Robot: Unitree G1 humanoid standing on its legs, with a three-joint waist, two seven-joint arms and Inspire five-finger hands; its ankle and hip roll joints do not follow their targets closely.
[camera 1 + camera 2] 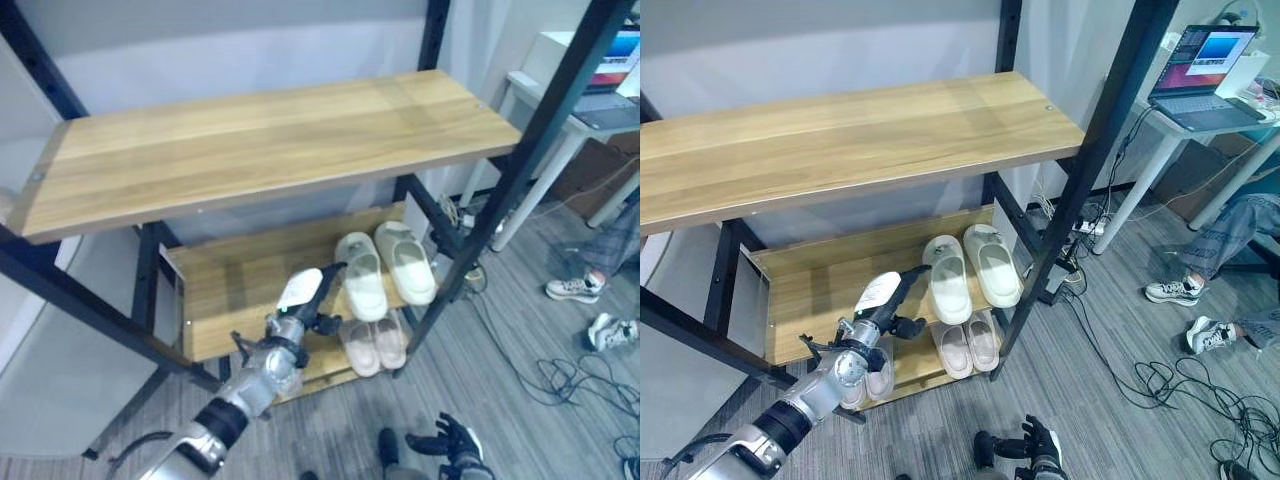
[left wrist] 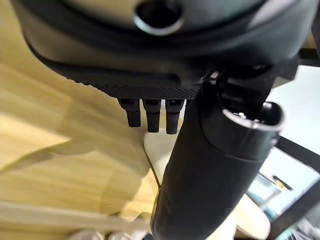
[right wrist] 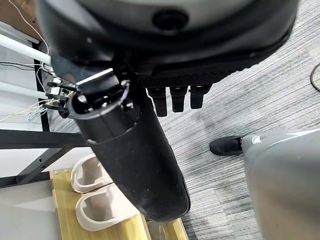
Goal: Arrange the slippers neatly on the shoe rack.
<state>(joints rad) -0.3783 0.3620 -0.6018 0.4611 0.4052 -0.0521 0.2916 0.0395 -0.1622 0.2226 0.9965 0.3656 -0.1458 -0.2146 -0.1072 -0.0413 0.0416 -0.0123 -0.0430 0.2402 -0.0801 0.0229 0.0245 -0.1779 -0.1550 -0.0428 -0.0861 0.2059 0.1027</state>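
A pair of white slippers (image 1: 362, 280) (image 1: 405, 262) lies side by side at the right end of the rack's middle shelf (image 1: 235, 285). Below them, a pink pair (image 1: 950, 348) (image 1: 982, 340) rests on the bottom shelf. My left hand (image 1: 300, 310) hovers at the middle shelf's front edge, just left of the white pair. Its fingers (image 2: 150, 117) are straight and hold nothing, with a white slipper (image 2: 160, 145) just past them. My right hand (image 1: 1035, 445) hangs low over the floor in front of the rack, open and holding nothing. From it I see the white pair (image 3: 87, 172).
The wide top shelf (image 1: 260, 140) overhangs the lower ones. Black uprights (image 1: 1070, 190) frame the rack's right side. A person's shoes (image 1: 1175, 290) (image 1: 1210, 335) and loose cables (image 1: 1180, 385) lie on the floor to the right. A laptop (image 1: 1210, 70) sits on a white table.
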